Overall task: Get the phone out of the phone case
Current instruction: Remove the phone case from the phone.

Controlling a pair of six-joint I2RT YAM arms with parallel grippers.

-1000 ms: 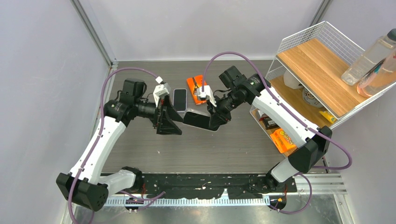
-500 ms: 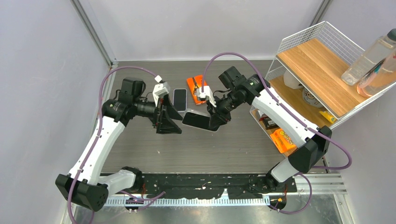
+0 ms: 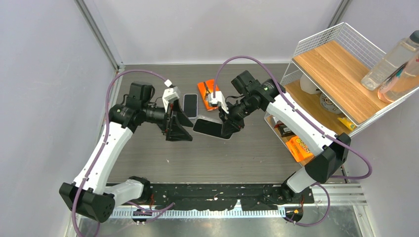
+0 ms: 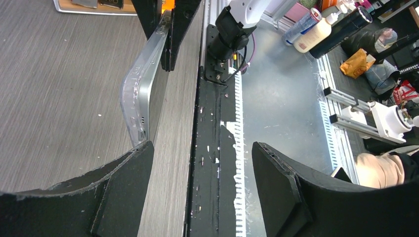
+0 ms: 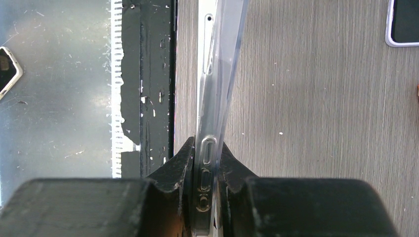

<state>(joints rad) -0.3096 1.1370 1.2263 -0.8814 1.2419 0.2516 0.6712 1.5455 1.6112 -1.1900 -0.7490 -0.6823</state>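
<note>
I am holding the left gripper (image 3: pixel 184 132) spread wide and empty at centre-left of the overhead frame. In its wrist view the phone (image 4: pixel 148 89), edge-on in its clear phone case (image 4: pixel 132 106), is sitting upper left of the gap, not between the jaws. Rightward, the right gripper (image 3: pixel 228 129) is clamping the phone's other end, so its long axis is running gripper to gripper, apparently above the table (image 3: pixel 222 158).
</note>
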